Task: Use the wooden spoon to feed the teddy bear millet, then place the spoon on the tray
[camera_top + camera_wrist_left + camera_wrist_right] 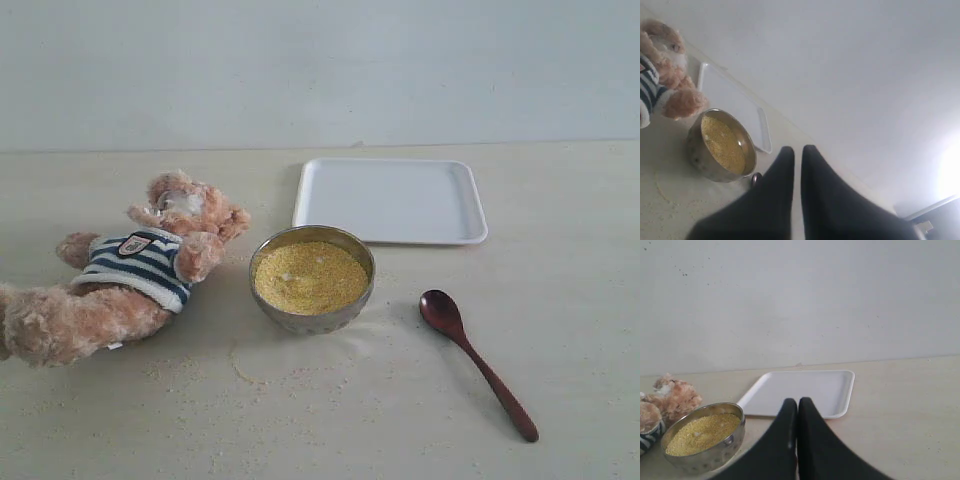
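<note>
The teddy bear, lying left of the steel bowl, has its legs cut off by the exterior view's edge. The left pincer and right pincer are both closed and empty. The wooden spoon lies on the worktop right of the bowl of millet, and the tray sits behind the bowl.

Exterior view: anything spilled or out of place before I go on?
Yes. Loose millet is scattered across the table on the near side of the steel bowl, some in a curved trail. The teddy bear lies sprawled rather than sitting up. The wooden spoon looks fine, flat beside the bowl.
</note>
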`<state>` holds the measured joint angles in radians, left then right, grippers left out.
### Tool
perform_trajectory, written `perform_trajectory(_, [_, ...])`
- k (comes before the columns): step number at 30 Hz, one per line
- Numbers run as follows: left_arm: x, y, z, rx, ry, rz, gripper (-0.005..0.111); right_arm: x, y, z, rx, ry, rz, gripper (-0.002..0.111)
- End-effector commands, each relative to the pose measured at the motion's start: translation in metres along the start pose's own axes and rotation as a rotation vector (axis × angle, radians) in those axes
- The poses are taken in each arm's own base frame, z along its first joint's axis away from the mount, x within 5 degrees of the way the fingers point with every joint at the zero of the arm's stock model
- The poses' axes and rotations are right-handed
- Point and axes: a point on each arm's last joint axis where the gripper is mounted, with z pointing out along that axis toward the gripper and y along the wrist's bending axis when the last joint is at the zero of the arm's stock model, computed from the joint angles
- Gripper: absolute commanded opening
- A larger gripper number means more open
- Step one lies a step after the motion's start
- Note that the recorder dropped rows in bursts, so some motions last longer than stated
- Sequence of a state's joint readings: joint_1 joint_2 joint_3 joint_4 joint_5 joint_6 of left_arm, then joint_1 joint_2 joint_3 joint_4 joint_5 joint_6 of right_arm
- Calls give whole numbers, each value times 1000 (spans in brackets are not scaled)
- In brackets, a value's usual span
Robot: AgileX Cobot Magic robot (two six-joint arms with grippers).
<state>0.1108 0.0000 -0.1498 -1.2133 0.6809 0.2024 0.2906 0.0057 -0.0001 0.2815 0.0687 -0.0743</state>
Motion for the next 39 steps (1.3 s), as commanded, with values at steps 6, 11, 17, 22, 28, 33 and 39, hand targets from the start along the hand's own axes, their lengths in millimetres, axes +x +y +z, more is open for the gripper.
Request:
perform_trajectory(6, [3,-2,-1,-1,48,36,7,-1,0,0,2,-17,-4,0])
perform_trajectory(11, [4,-2,-1,-2,52,37,42,-1,0,0,2,-17,-4,0])
perform_trajectory(17, [4,-2,-1,-1,57,37,69,-1,0,0,2,-16,-2,0])
perform_trajectory(22, [4,0,-1,-20,59,60,69,-1,0,0,2,-16,-4,0])
perform_trajectory(28, [2,13,-2,-157,46,109,74,-1,0,0,2,-16,-1,0])
perform_trajectory(33, [-2,20,4,-235,72,117,79,-1,0,0,2,-16,-4,0])
perform_trajectory(39, [-18,21,12,-317,66,195,79,-1,0,0,2,-16,-4,0])
